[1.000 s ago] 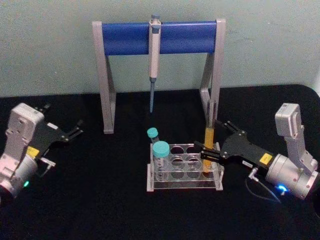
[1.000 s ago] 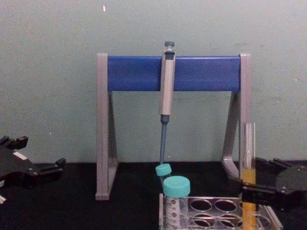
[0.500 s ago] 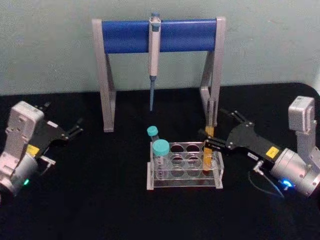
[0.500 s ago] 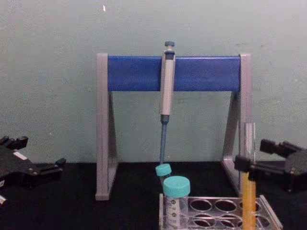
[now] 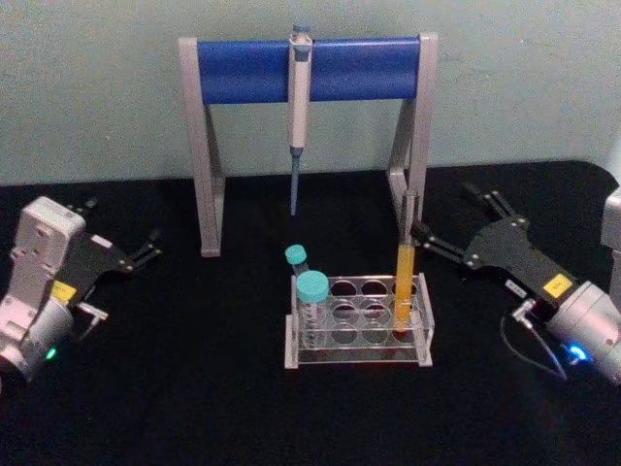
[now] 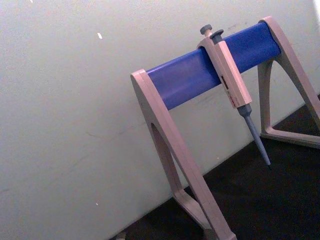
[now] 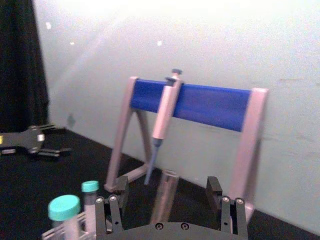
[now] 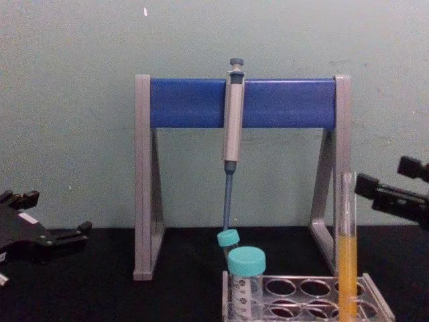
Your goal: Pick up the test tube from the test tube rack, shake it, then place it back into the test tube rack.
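Note:
The test tube [image 5: 404,277], tall clear glass with orange-yellow liquid, stands upright in a right-hand hole of the clear test tube rack [image 5: 357,357]. From the chest view the test tube [image 8: 347,258] rises well above the rack [image 8: 303,290]. My right gripper [image 5: 441,210] is open just right of the tube's top, its fingers apart from the glass. In the right wrist view the tube's top [image 7: 164,200] shows between the spread fingers of the right gripper [image 7: 167,186]. My left gripper [image 5: 121,225] rests open at the far left, also visible from the chest [image 8: 57,213].
Two teal-capped tubes [image 5: 310,291] stand in the rack's left holes. Behind it stands the grey-and-blue pipette stand [image 5: 247,70] with a pipette [image 5: 299,107] hanging from its bar. The black table [image 5: 194,388] ends at a pale wall.
My right gripper stayed open and drew back from the test tube to the right and upward. The tube stays standing in the rack. The left arm has not moved.

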Controlling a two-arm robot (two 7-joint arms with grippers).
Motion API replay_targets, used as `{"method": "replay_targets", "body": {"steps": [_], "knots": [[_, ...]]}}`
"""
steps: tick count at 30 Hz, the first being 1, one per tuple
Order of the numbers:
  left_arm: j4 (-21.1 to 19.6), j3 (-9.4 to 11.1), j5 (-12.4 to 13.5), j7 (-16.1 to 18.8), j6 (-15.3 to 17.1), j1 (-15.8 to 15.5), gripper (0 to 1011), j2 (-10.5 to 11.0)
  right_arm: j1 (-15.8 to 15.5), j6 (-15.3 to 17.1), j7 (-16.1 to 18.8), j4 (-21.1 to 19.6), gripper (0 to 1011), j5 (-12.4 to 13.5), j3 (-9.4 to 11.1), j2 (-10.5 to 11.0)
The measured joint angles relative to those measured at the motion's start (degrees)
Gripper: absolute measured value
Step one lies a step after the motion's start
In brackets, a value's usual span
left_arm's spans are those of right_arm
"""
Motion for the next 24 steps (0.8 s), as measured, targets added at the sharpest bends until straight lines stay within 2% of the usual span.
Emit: {"method": "replay_targets", "body": {"steps": [7,11,14,19,24], "knots": [[0.0,0.0,0.0,0.0,0.0,0.0,1001,0.0,-2.0,1.1,-4.6,-1.1,1000,-1.6,2.6,-1.3],[0.0,0.0,0.0,0.0,0.0,0.0,1001,0.0,-2.2,2.8,-6.5,0.1,1000,-2.1,3.6,-2.5],[0.0,0.0,0.0,0.0,0.0,0.0,1001,0.0,-2.0,3.8,-6.9,1.2,1000,-2.4,3.8,-3.1],[0.0,0.0,0.0,0.0,0.0,0.0,1001,0.0,-0.8,6.0,-8.5,4.1,1000,-4.2,3.8,-4.3],[0.0,0.0,0.0,0.0,0.0,0.0,1001,0.0,0.5,6.5,-9.2,7.0,1000,-6.1,3.7,-5.4]]}}
